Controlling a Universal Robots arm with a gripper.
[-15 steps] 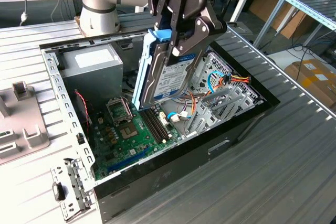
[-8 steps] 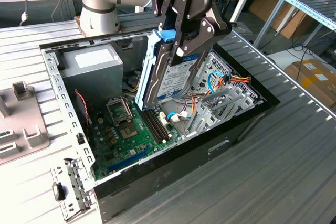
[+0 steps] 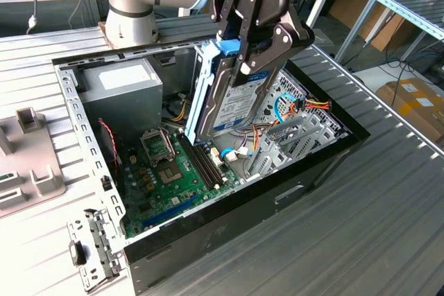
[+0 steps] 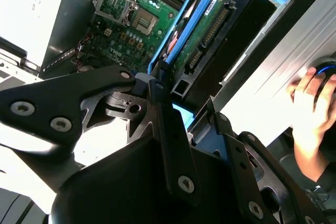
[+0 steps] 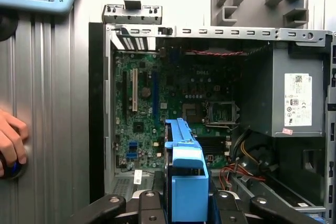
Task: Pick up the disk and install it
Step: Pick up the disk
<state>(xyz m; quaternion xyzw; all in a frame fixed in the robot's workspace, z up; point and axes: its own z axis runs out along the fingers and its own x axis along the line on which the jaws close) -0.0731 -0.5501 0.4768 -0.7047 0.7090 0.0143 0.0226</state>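
The disk (image 3: 229, 105), a grey hard drive in light-blue rails with a blue end tab, hangs upright over the open computer case (image 3: 277, 195). My gripper (image 3: 251, 59) is shut on its top end, black fingers on either side of the blue tab. The drive's lower end sits just above the motherboard (image 3: 163, 175), beside the grey metal drive cage (image 3: 295, 140). In the second wrist view the disk (image 4: 210, 30) runs away from the gripper (image 4: 170, 111) with its connector edge showing. In the first wrist view the blue tab of the disk (image 5: 185, 171) stands between the fingers (image 5: 148, 205).
A grey power supply (image 3: 121, 84) fills the case's far corner, with coloured cables (image 3: 305, 105) near the cage. A grey fixture (image 3: 28, 161) and a loose metal bracket (image 3: 94, 251) lie at the exterior view's left. A person's hand (image 5: 10, 140) rests on the ribbed table.
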